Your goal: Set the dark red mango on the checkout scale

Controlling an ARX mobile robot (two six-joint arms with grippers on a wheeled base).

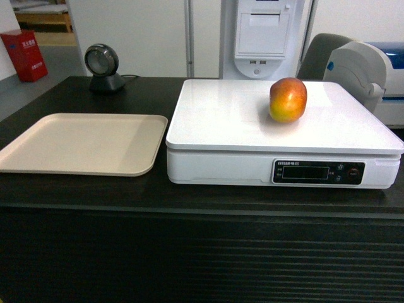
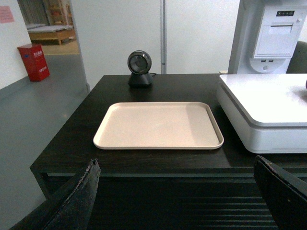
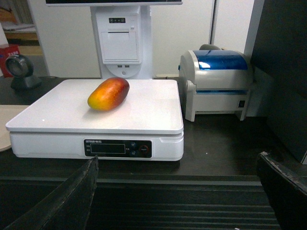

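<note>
The dark red mango [image 1: 288, 99] lies on the white scale [image 1: 240, 126], right of the platform's middle; the right wrist view shows the mango [image 3: 109, 94] lengthwise on the scale [image 3: 144, 112]. The scale stands on the dark checkout [image 1: 189, 196] counter. Neither arm shows in the head view. My left gripper [image 2: 175, 191] hangs open in front of the counter's ribbed face, nothing between its fingers [image 2: 76, 196]. My right gripper [image 3: 177, 191] is open too, low before the counter and back from the scale, holding nothing.
A flat beige tray [image 1: 82, 144] lies left of the scale. A round black scanner [image 1: 104, 68] stands at the counter's back left. A white-and-blue label printer [image 3: 218, 81] sits right of the scale, a white terminal [image 1: 265, 35] behind it. A red box [image 1: 24, 55] stands on the floor.
</note>
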